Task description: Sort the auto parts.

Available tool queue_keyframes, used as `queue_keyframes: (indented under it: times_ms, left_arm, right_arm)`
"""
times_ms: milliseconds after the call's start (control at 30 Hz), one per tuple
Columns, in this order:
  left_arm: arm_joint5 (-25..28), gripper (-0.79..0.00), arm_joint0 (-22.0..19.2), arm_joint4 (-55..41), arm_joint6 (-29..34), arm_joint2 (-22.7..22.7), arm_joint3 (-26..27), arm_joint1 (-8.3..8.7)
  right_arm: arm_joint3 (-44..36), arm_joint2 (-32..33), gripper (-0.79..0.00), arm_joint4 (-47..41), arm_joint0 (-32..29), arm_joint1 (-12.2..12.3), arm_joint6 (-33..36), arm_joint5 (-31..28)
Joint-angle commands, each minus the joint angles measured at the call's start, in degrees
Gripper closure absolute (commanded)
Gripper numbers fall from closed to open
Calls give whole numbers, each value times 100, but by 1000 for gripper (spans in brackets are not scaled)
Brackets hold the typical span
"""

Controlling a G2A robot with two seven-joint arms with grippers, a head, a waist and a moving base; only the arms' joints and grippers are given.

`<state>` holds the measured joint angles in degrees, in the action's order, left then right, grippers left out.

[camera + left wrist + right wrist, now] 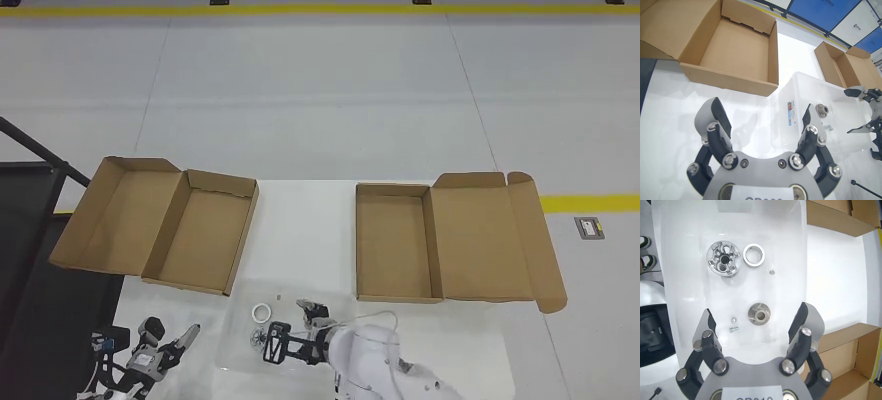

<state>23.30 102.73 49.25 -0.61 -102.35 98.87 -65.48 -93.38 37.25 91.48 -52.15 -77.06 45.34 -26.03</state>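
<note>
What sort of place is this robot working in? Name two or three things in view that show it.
Probably a factory floor or industrial workshop: yellow floor lines, open cardboard boxes on a white table, and a clear bin holding machined metal parts.

— Build of the left gripper (pixel 762 104) and right gripper (pixel 755 308)?
— Identical: grey metal plates, black linkages, silver round-head screws, black ribbed pads (pixel 721 115), and a white label at each base.
— Arm casing (pixel 375 365)?
— Glossy white, rounded.
</note>
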Motion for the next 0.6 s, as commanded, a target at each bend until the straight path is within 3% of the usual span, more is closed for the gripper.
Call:
queue_keyframes:
  times_ms: [0, 133, 200, 467, 567]
  left_arm:
    - [0, -785, 0, 0, 0, 0, 0, 0]
    - [0, -785, 0, 0, 0, 0, 0, 0]
    - [0, -785, 0, 0, 0, 0, 0, 0]
    - [0, -785, 0, 0, 0, 0, 0, 0]
    - [0, -785, 0, 0, 0, 0, 0, 0]
  right_arm:
    - [93, -44, -696, 5, 36, -33, 117, -6]
    - [332, -122, -785, -40, 174, -122, 406, 3]
    - [460, -161, -785, -68, 247, -172, 508, 26]
    - [1033, -249, -323, -182, 536, -347, 574, 34]
    - [1194, -269, -320, -206, 626, -406, 611, 46]
